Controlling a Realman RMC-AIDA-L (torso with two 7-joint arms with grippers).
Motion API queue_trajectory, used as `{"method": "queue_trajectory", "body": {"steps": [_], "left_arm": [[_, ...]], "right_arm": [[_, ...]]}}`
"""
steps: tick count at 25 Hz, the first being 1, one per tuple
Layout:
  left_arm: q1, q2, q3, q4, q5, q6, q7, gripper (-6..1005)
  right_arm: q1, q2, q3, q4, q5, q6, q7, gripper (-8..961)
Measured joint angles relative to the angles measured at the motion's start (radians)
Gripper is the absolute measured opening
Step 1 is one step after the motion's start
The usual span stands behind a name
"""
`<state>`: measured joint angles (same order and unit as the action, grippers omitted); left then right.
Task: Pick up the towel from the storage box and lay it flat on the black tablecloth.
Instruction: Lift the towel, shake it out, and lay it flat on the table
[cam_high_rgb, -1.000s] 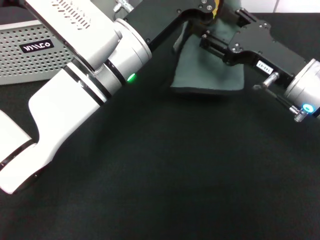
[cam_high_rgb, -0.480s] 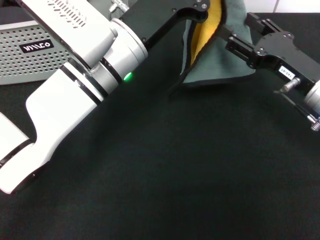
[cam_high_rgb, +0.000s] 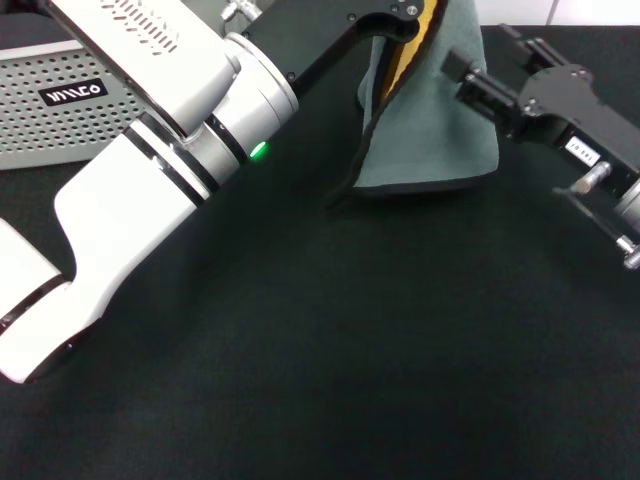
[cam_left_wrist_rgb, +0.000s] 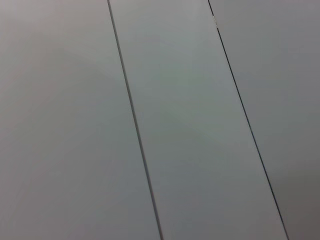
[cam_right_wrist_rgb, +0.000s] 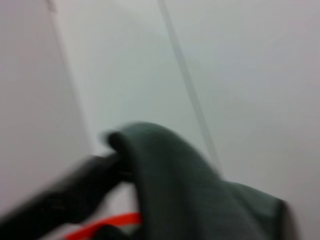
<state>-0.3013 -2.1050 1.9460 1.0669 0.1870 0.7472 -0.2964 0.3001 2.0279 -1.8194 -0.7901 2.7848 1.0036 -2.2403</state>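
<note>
From my remote station, the head view shows the towel (cam_high_rgb: 430, 120) hanging folded above the black tablecloth (cam_high_rgb: 330, 350), grey-green face outward, with a strip of its yellow-orange face showing in the fold near the top of the picture. Its dark-trimmed lower edge sags just above or onto the cloth; I cannot tell whether it touches.

The left gripper (cam_high_rgb: 385, 22) reaches in from the left at the end of my white arm, its black body meeting the towel's upper part right at the top edge of the picture. Its fingertips are out of sight there, so I cannot tell how wide the pincer stands, nor confirm its hold.

The right gripper (cam_high_rgb: 462, 72) comes in from the right, its black fingers at the towel's right-hand side about halfway up. They stand wide open and do not pinch the fabric, only rest against it.

The storage box (cam_high_rgb: 60, 110) sits at the far left on the tablecloth, well apart from the towel, its perforated grey wall and black label facing me.

My right wrist view shows a blurred grey-green fold of towel (cam_right_wrist_rgb: 190, 190) draped over a dark finger (cam_right_wrist_rgb: 75, 195), against pale wall panels. My left wrist view shows pale panels only.
</note>
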Motion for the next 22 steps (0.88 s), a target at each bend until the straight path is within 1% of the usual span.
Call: {"method": "queue_trajectory", "body": {"steps": [4,7,10,13,17,22], "left_arm": [[-0.006,0.001,-0.005,-0.012,-0.032,-0.001,0.018,20],[-0.023,0.001,-0.001,-0.028,-0.061,-0.001,0.043,21],[-0.033,0.000,0.003,-0.036,-0.063,-0.001,0.047,21],[-0.037,0.000,0.019,-0.038,-0.064,-0.001,0.047,21],[-0.040,0.000,0.051,-0.035,-0.064,0.003,0.052,20],[-0.047,0.000,0.069,-0.033,-0.076,0.003,0.059,20]], "right_arm": [[-0.001,0.000,-0.047,-0.009,0.000,0.056,-0.005,763],[0.018,0.000,-0.071,-0.009,-0.001,0.052,-0.006,762],[0.042,0.000,-0.082,-0.005,-0.001,0.031,-0.013,761],[0.059,0.000,-0.076,-0.011,-0.001,-0.017,-0.018,761],[0.076,0.000,-0.059,-0.013,0.000,-0.034,-0.019,760],[0.087,0.000,-0.033,-0.015,0.001,-0.060,-0.005,759]]}}
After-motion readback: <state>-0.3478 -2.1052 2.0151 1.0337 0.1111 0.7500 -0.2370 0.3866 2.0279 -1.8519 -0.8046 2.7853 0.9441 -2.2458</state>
